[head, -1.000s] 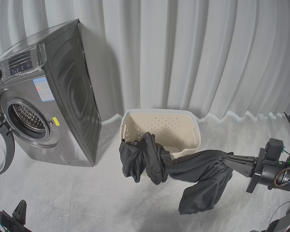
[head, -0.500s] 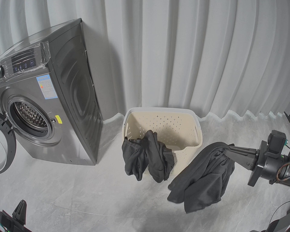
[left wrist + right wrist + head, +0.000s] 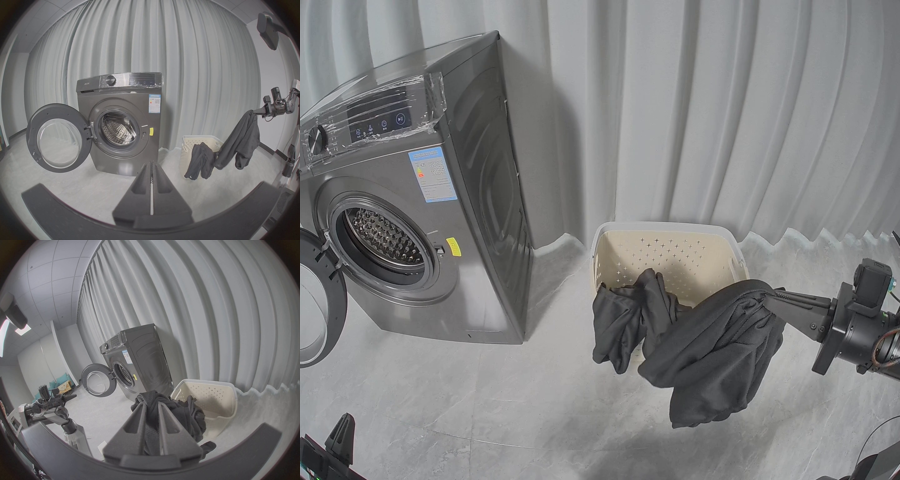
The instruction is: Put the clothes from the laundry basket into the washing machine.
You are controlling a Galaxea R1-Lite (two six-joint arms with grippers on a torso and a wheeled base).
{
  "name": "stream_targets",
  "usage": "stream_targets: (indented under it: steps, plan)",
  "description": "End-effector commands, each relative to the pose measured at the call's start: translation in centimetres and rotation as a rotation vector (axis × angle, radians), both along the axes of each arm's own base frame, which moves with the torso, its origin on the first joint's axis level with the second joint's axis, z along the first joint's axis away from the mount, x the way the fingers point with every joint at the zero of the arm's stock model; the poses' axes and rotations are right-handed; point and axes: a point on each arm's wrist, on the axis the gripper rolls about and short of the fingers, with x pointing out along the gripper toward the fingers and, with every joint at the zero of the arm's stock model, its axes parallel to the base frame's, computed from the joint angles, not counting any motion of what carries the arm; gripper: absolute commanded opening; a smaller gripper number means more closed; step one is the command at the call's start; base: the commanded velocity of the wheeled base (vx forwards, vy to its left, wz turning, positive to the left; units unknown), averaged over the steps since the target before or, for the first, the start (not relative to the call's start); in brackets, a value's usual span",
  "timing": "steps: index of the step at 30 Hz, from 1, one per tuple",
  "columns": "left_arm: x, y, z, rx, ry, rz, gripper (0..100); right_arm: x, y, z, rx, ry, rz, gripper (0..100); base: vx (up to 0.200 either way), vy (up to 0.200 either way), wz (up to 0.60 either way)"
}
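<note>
My right gripper (image 3: 776, 298) is shut on a dark grey garment (image 3: 712, 350), which hangs in the air in front of the cream laundry basket (image 3: 731, 240) and clear of the floor. In the right wrist view the cloth (image 3: 175, 415) bunches between the fingers (image 3: 137, 424). A second dark garment (image 3: 631, 315) drapes over the basket's front rim. The grey washing machine (image 3: 481, 187) stands to the left with its round door (image 3: 319, 300) swung open and the drum (image 3: 384, 234) exposed. My left gripper (image 3: 151, 167) is shut with nothing in it, low at the near left, facing the machine (image 3: 122, 125).
White curtains (image 3: 706, 112) hang behind the basket and the machine. Grey tiled floor (image 3: 487, 400) lies open between me, the machine and the basket.
The camera has turned, so machine and basket sit further right in view. The held garment has come free of the basket and now hangs bunched from my right gripper.
</note>
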Motion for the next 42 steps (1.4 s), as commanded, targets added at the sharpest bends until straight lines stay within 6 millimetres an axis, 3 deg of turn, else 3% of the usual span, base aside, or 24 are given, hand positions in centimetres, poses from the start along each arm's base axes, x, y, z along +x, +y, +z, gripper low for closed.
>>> stream_targets:
  steps: [1,17,42]
  plan:
    - [0.0,0.0,-0.5,-0.001,-0.002,0.001,0,0.1,0.1,-0.1,-0.001,0.004,0.001,0,0.000,0.200,0.00]
    - [0.0,0.0,-0.5,-0.001,-0.002,0.001,0,1.6,1.5,-1.1,0.014,0.004,-0.001,0,0.000,0.200,0.00]
    - [0.0,0.0,-0.5,-0.001,-0.002,0.001,0,1.0,2.5,-0.5,0.072,-0.006,0.015,0,0.000,0.192,0.00]
